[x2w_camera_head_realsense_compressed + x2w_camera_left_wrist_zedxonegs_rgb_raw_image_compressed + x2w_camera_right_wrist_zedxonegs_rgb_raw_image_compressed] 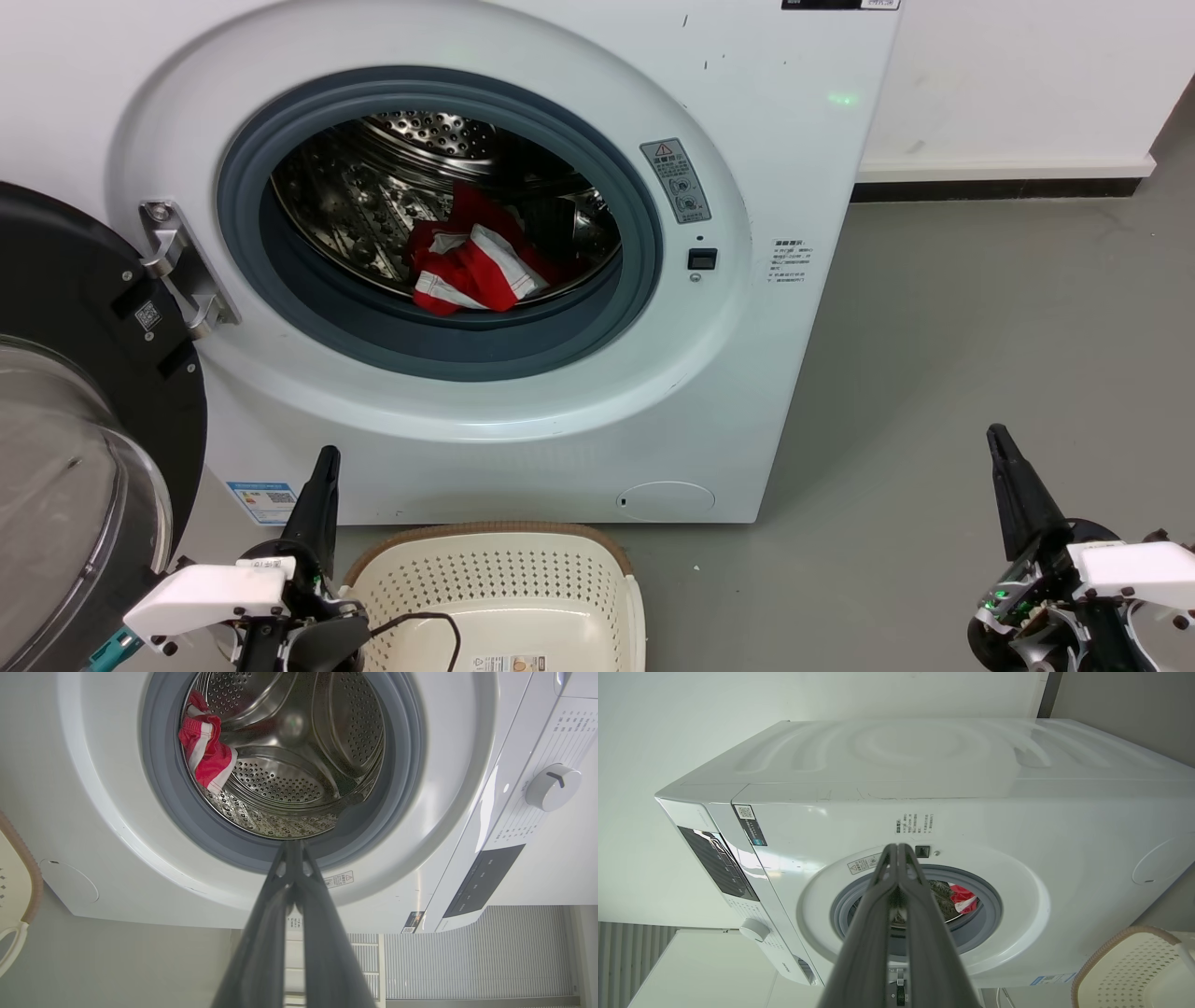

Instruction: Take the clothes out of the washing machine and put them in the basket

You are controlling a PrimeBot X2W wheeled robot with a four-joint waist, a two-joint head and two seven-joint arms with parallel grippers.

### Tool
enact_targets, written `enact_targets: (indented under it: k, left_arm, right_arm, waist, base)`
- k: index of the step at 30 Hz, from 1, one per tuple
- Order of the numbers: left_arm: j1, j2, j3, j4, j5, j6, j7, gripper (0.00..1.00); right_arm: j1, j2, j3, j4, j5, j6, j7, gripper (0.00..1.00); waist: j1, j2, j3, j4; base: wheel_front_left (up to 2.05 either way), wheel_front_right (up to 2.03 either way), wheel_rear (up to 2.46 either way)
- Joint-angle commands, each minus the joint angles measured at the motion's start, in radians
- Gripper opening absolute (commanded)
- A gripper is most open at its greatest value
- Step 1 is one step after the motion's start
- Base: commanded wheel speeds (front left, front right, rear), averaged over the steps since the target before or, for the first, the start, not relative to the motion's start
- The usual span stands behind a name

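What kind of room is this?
Probably a laundry room: a large white front-loading washing machine stands open on a grey floor, with red-and-white clothes in its steel drum and a cream perforated plastic basket before it.

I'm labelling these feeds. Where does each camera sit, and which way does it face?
Head view: on the head, facing forward and down at the washer; left gripper, right gripper at the bottom corners.
Left wrist view: on that wrist, rolled sideways, aimed along shut fingers into the drum.
Right wrist view: on that wrist, rolled oppositely, along shut fingers at the washer's front and side.
Shared: all show the red garment and basket.
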Motion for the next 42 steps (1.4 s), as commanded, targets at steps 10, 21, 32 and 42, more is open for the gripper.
enact_targets:
  k: [10, 21, 32, 42]
  left_arm:
    - [-0.005, -0.003, 0.002, -0.001, 0.0, -0.003, 0.003, 0.0]
    - [0.006, 0.0, -0.027, -0.001, 0.009, 0.0, -0.024, 1.0]
    - [-0.005, 0.006, -0.046, -0.045, 0.172, 0.0, -0.08, 1.0]
    - [-0.01, 0.004, -0.058, -0.075, 0.395, 0.0, -0.122, 1.0]
  right_arm:
    - [-0.012, 0.003, 0.001, 0.001, -0.005, 0.0, 0.0, 0.0]
    - [0.019, 0.0, 0.01, -0.006, -0.014, 0.0, -0.025, 1.0]
    - [0.036, 0.0, 0.003, -0.038, -0.202, 0.0, -0.079, 1.0]
    - [0.046, 0.0, 0.009, -0.086, -0.492, 0.0, -0.122, 1.0]
  waist:
    - [0.0, 0.0, 0.0, 0.0]
    - [0.0, 0.0, 0.001, -0.001]
    - [0.0, 0.0, 0.001, -0.005]
    - [0.0, 0.0, 0.001, -0.01]
  base:
    - [0.0, 0.0, 0.0]
    - [0.0, 0.0, 0.0]
    - [0.0, 0.0, 0.0]
    - [0.0, 0.0, 0.0]
